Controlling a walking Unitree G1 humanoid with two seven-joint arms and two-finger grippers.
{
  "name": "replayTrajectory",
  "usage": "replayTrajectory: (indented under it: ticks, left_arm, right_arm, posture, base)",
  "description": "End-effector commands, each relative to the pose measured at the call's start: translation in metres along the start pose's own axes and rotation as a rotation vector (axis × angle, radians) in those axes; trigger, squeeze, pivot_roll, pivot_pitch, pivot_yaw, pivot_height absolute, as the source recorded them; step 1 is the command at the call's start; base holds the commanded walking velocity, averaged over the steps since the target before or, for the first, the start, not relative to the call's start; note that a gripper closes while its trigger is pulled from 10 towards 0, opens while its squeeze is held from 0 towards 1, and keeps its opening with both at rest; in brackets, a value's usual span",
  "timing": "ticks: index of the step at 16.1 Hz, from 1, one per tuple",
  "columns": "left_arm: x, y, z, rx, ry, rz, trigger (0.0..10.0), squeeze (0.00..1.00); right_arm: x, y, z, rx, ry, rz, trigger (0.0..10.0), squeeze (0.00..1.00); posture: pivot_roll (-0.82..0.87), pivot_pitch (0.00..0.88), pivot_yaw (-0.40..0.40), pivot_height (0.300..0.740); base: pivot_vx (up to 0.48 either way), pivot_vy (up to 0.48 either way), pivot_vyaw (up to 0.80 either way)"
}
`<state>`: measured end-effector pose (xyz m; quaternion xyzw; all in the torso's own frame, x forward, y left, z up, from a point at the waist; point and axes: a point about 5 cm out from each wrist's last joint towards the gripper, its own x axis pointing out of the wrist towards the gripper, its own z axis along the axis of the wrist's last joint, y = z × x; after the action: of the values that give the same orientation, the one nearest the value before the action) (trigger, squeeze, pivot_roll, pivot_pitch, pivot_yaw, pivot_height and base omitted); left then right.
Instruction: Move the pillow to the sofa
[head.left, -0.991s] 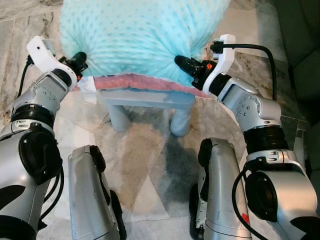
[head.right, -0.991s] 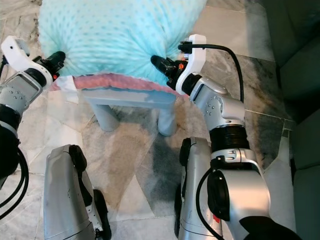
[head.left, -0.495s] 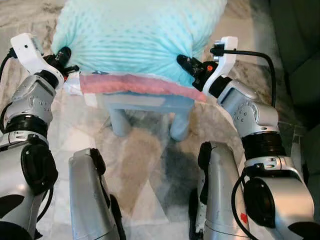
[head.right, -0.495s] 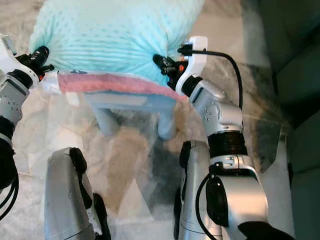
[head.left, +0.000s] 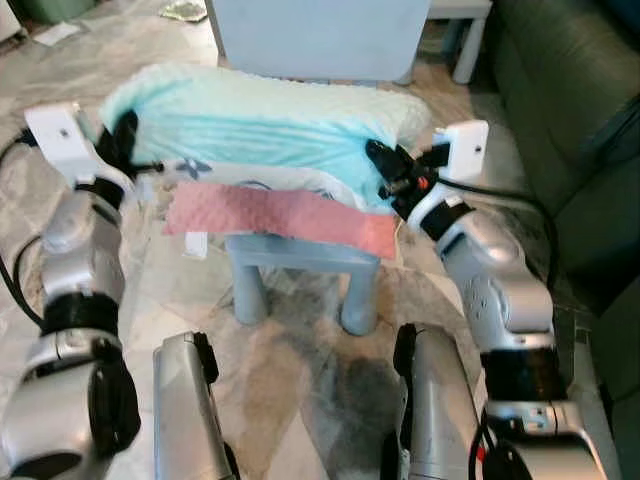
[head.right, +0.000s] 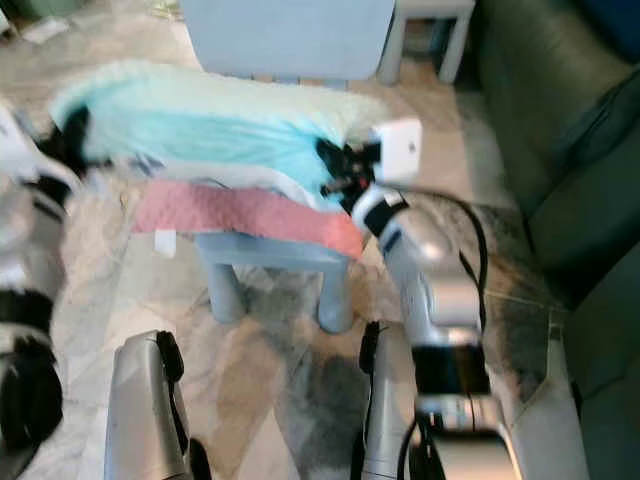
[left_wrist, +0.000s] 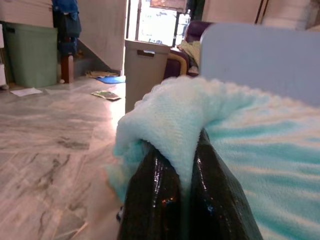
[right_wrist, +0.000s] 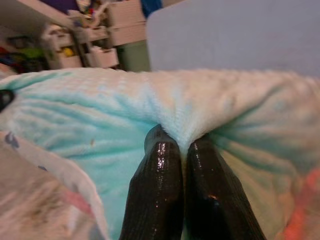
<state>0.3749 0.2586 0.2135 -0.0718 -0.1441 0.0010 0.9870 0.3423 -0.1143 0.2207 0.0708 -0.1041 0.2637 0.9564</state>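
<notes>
The pillow (head.left: 260, 125) is light turquoise and fluffy, with a pink strip (head.left: 280, 215) lying beneath its near side. It stretches between my two arms above a small pale blue stool (head.left: 300, 262); whether it still touches the stool I cannot tell. My left gripper (head.left: 125, 140) is shut on the pillow's left end, a fold pinched between its fingers (left_wrist: 155, 200). My right gripper (head.left: 382, 165) is shut on the right end, fabric bunched between its black fingers (right_wrist: 160, 190). The dark green sofa (head.left: 570, 100) stands to my right.
A large pale blue panel (head.left: 320, 35) stands just behind the pillow, with a small white table (head.left: 462, 30) beside it. Marble floor (head.left: 170, 300) spreads around the stool. My own legs (head.left: 185, 410) stand close to the stool's front. A bin (left_wrist: 142, 65) stands far off.
The head view has tilted up, bringing the sofa and the blue panel into sight. Both arms have lifted with the pillow ends still pinched; the pink strip stays lying on the stool.
</notes>
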Motion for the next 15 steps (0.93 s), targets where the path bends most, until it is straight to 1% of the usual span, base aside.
replayTrajectory:
  ticks: [1, 2, 3, 4, 5, 6, 7, 8, 10, 11, 12, 13, 14, 15]
  left_arm:
    - [-0.013, 0.009, 0.003, 0.037, -0.045, 0.065, 0.0, 0.00]
    - [-0.015, 0.008, 0.001, 0.032, -0.044, 0.067, 0.0, 0.00]
    - [-0.022, 0.001, -0.003, 0.024, -0.041, 0.059, 0.0, 0.00]
    - [-0.034, -0.014, -0.009, 0.041, -0.034, 0.015, 0.0, 0.00]
    - [-0.040, -0.020, -0.014, 0.014, -0.018, 0.014, 0.0, 0.00]
    - [-0.056, -0.033, -0.026, 0.028, 0.021, -0.034, 0.0, 0.00]
    - [-0.061, -0.035, -0.029, 0.023, 0.032, -0.032, 0.0, 0.00]
    - [-0.072, -0.038, -0.036, 0.004, 0.061, -0.014, 0.0, 0.00]
    - [-0.097, -0.049, -0.053, 0.014, 0.131, -0.015, 0.0, 0.00]
    - [-0.105, -0.054, -0.059, 0.007, 0.167, -0.004, 0.0, 0.00]
    - [-0.111, -0.059, -0.064, 0.024, 0.204, -0.010, 3.7, 0.00]
    - [-0.111, -0.060, -0.065, 0.028, 0.207, -0.012, 4.6, 0.00]
    - [-0.110, -0.060, -0.065, 0.048, 0.220, -0.028, 10.0, 0.00]
    - [-0.109, -0.059, -0.065, 0.054, 0.232, -0.017, 10.0, 0.00]
  right_arm:
    - [-0.015, -0.009, 0.001, -0.049, -0.031, -0.114, 0.0, 0.00]
    - [-0.017, -0.010, 0.001, -0.045, -0.030, -0.128, 0.0, 0.00]
    - [-0.023, -0.011, 0.002, -0.079, -0.037, -0.147, 0.0, 0.00]
    - [-0.030, -0.017, 0.005, -0.114, -0.042, -0.179, 0.0, 0.00]
    - [-0.034, -0.020, 0.004, -0.115, -0.040, -0.199, 0.0, 0.00]
    - [-0.045, -0.021, -0.001, -0.118, -0.024, -0.240, 0.0, 0.00]
    - [-0.049, -0.020, -0.003, -0.130, -0.016, -0.249, 0.0, 0.00]
    - [-0.056, -0.017, -0.007, -0.140, -0.001, -0.264, 0.0, 0.00]
    - [-0.070, -0.011, -0.017, -0.126, 0.033, -0.298, 0.0, 0.00]
    - [-0.074, -0.008, -0.021, -0.113, 0.046, -0.305, 0.9, 0.00]
    - [-0.074, -0.005, -0.025, -0.118, 0.069, -0.306, 8.0, 0.00]
    - [-0.074, -0.004, -0.025, -0.119, 0.071, -0.306, 10.0, 0.00]
    - [-0.072, -0.004, -0.025, -0.127, 0.080, -0.310, 10.0, 0.00]
    - [-0.071, -0.005, -0.023, -0.133, 0.076, -0.316, 10.0, 0.00]
  posture:
    - [0.00, 0.000, 0.034, 0.385]
    - [0.00, 0.000, 0.037, 0.385]
    - [0.00, 0.000, 0.042, 0.385]
    - [-0.01, 0.000, 0.047, 0.385]
    - [-0.01, 0.000, 0.047, 0.385]
    - [-0.01, 0.000, 0.043, 0.385]
    - [-0.01, 0.000, 0.042, 0.385]
    - [-0.01, 0.000, 0.041, 0.385]
    - [-0.01, 0.000, 0.038, 0.385]
    - [-0.01, 0.000, 0.039, 0.385]
    - [-0.01, 0.000, 0.040, 0.385]
    - [-0.01, 0.000, 0.040, 0.385]
    - [-0.01, 0.000, 0.041, 0.385]
    - [-0.01, 0.000, 0.041, 0.385]
  base:
    - [0.000, 0.000, 0.00]
    - [0.000, 0.000, 0.00]
    - [0.000, 0.000, 0.00]
    - [0.000, 0.000, 0.00]
    - [0.000, 0.000, 0.00]
    - [0.000, 0.000, 0.00]
    - [0.000, 0.000, 0.00]
    - [0.000, 0.000, 0.00]
    - [0.000, 0.000, 0.00]
    - [0.000, 0.000, 0.00]
    - [0.000, 0.000, 0.00]
    - [0.000, 0.000, 0.00]
    - [0.000, 0.000, 0.00]
    - [0.000, 0.000, 0.00]
